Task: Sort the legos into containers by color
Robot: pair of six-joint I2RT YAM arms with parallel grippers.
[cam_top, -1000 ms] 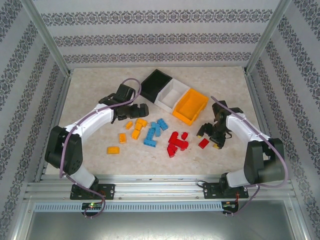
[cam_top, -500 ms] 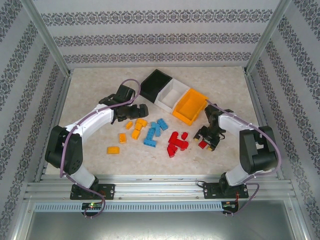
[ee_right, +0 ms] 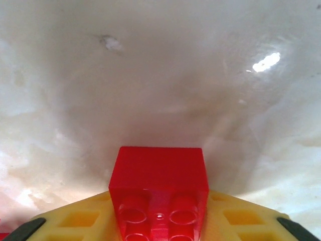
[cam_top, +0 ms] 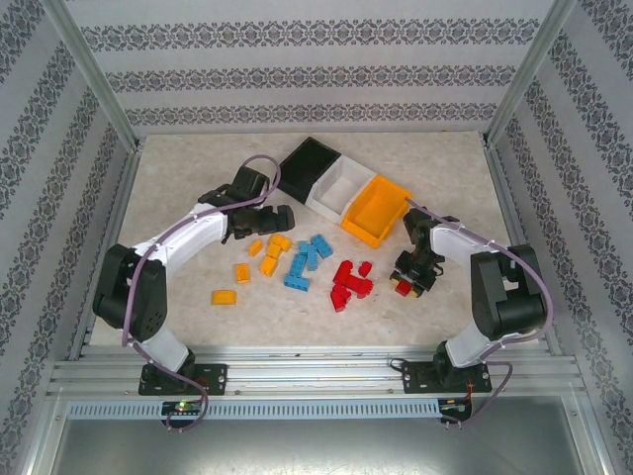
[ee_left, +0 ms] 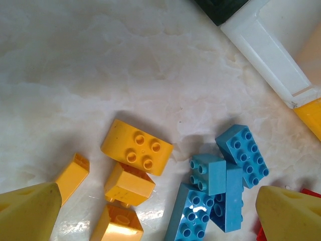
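My right gripper is down on the table right of the pile, shut on a single red lego; its yellow fingers press both sides of the brick. My left gripper hangs open over the yellow legos and blue legos, its fingertips wide apart with nothing between them. More red legos lie in a cluster mid-table. The black container, white container and orange container stand joined in a slanting row behind the pile.
Two stray yellow bricks lie at the left of the pile toward the front edge. Metal frame posts and patterned walls close in the table on three sides. The white bin's wall lies just beyond the blue bricks.
The right gripper came down and leftward over the lone red brick and closed its fingers onto it. The left arm barely moved.
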